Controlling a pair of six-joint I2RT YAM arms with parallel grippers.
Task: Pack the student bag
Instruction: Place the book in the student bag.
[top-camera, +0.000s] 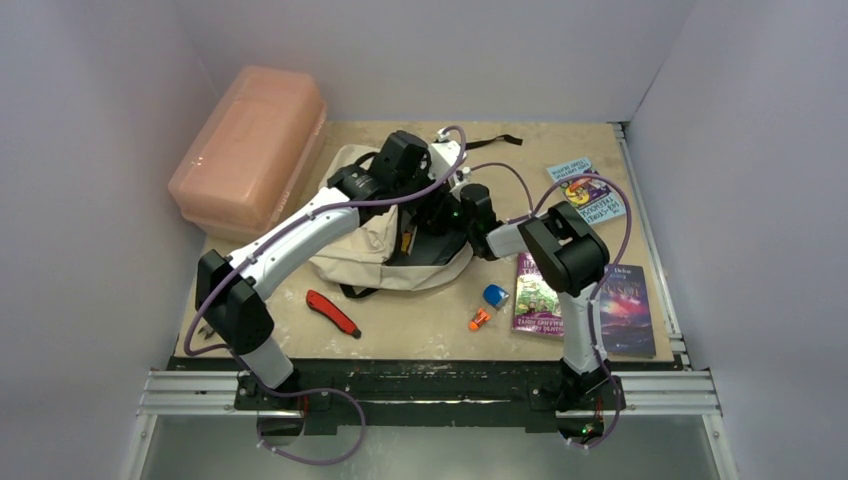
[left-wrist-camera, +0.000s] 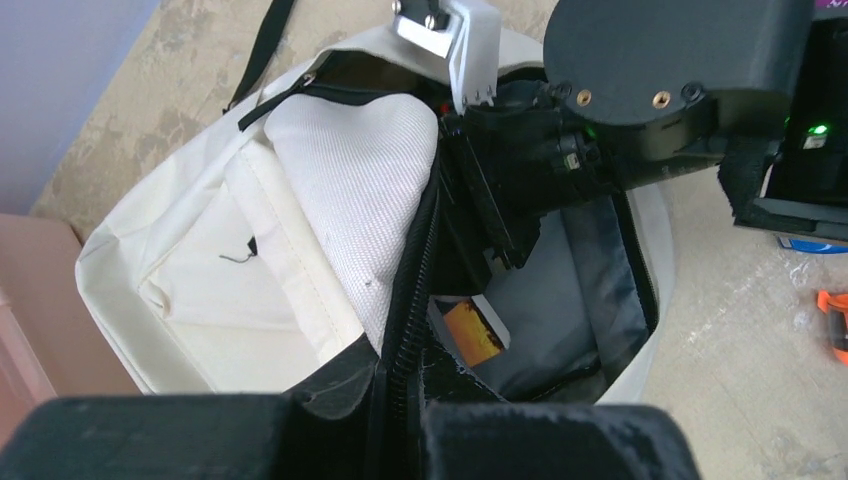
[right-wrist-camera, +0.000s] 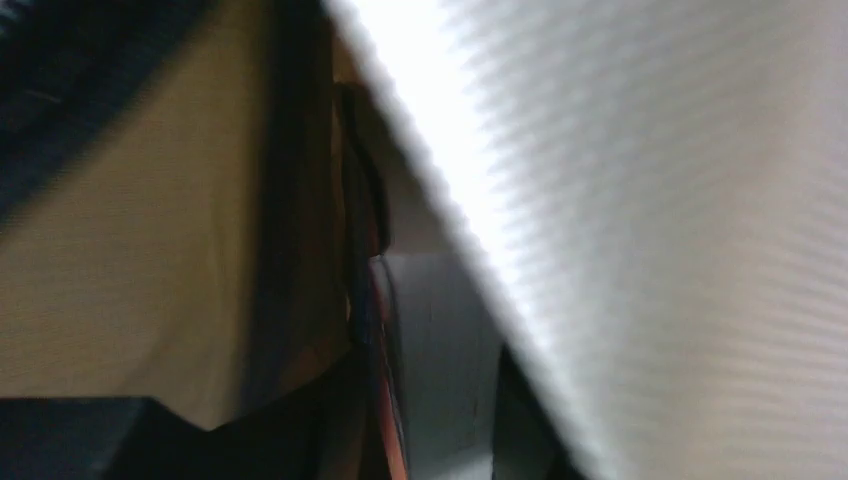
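**A:** We've got the left claw (left-wrist-camera: 400, 432) pinched shut on the black zip edge (left-wrist-camera: 408, 290) of the soft cream fabric backpack with black straps (top-camera: 362, 238), lifting its mouth. The backpack lies slumped on the table directly beneath both claws.

**B:** And the right claw (left-wrist-camera: 497, 232) is down inside that mouth, past the zip. Its fingers are apart. Its own camera gives us only blurred cloth and lining.

**A:** Just below it we see a flat orange-and-white cover (left-wrist-camera: 470, 335) lying against the grey lining. We can't say whether the two are touching.

**B:** We read this as the drop-in step. To do it well, we want the left claw's pinch firm and high so the mouth doesn't sag. We'd release only once the piece lies flat, then draw the right claw straight out, clear of the zip teeth.

**A:** The risk we see is the cream flap beside the right claw folding over it.

**B:** As for the backpack itself, we see limp, creased cloth, a white woven inner panel, dark grey lining, and the zip gaping wide. We'd expect it to give wherever we push.

**A:** Well off to the right of the right claw lie purple paperback books (top-camera: 625, 310), not yet packed.
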